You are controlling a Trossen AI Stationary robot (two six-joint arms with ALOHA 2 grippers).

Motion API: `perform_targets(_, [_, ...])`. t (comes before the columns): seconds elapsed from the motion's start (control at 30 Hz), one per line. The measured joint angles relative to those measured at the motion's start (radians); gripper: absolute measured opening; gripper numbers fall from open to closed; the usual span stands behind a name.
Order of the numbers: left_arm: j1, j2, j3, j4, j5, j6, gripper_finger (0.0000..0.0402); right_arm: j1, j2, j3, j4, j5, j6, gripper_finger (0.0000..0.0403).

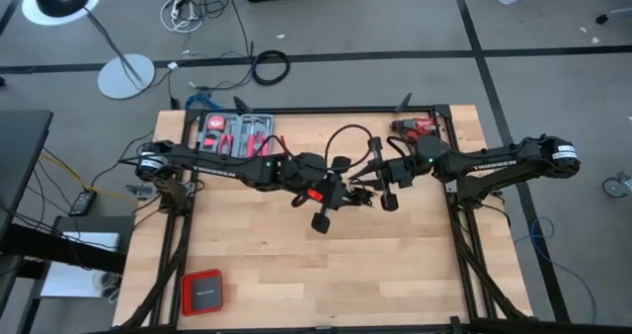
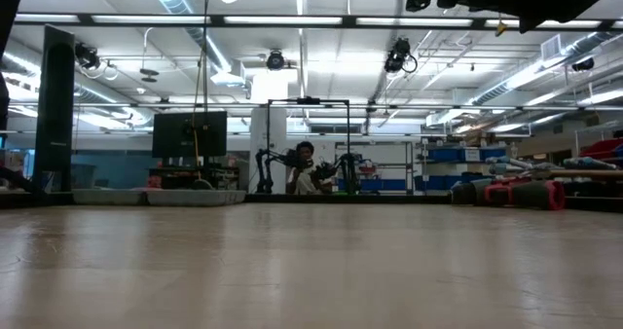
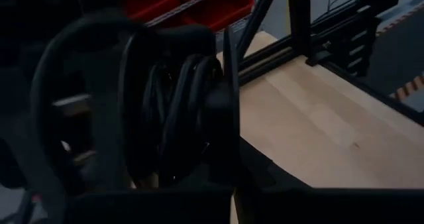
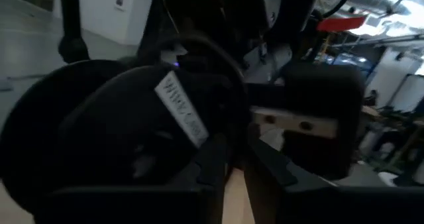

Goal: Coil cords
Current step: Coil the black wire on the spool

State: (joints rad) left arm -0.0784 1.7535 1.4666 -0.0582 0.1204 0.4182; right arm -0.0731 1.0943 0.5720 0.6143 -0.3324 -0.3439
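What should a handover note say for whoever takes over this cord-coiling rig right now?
Left claw: shut on the cord, holding bunched loops above the table's middle.
Right claw: close against the same bundle; whether it is open or gripping cannot be told.
Cord: partly gathered between the two claws, with one loose loop arching toward the table's far edge.
Done: several turns gathered.
Left: bring in the loose loop, finish the coil, set it down.
Nearby: red drill and grey tray of red tools at the far edge.
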Motion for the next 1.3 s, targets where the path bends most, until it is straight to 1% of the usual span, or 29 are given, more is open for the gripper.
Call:
perform_targets(0.2, [-0.001, 0.0, 0.0, 0.047, -0.02, 0.074, 0.0, 0.0, 0.0, 0.0, -0.045, -0.028, 0.033, 0.0061])
perform_targets(0.4, [-0.001, 0.0, 0.0, 0.096, -0.023, 0.08, 0.0, -0.008, 0.0, -0.001, -0.078, -0.037, 0.029, 0.0059])
perform_targets(0.6, [-0.004, 0.0, 0.001, 0.097, -0.025, 0.077, 0.0, -0.026, 0.0, -0.002, -0.09, -0.048, 0.025, 0.0058])
perform_targets(0.7, [-0.005, 0.0, 0.001, 0.066, -0.024, 0.067, 0.0, -0.042, -0.009, -0.002, -0.095, -0.088, 0.027, 0.0056])
perform_targets(0.8, [-0.006, 0.0, 0.001, 0.009, -0.026, 0.037, 0.0, -0.059, -0.036, -0.002, -0.148, -0.092, 0.039, 0.0056])
perform_targets(0.93, [-0.008, 0.0, 0.001, -0.081, -0.102, -0.016, 0.0, -0.062, -0.048, -0.002, -0.248, -0.108, 0.074, 0.0056])
perform_targets(0.97, [-0.01, 0.0, 0.001, -0.109, -0.127, -0.035, 0.0, -0.062, -0.048, -0.002, -0.267, -0.119, 0.094, 0.0056])
perform_targets(1.07, [-0.01, 0.0, 0.001, -0.166, -0.139, -0.085, 0.0, -0.056, -0.049, -0.002, -0.337, -0.114, 0.159, 0.0054])
perform_targets(1.3, [-0.009, 0.003, 0.001, -0.242, -0.152, -0.215, 0.0, -0.029, -0.049, -0.002, -0.4, -0.049, 0.368, 0.0054])
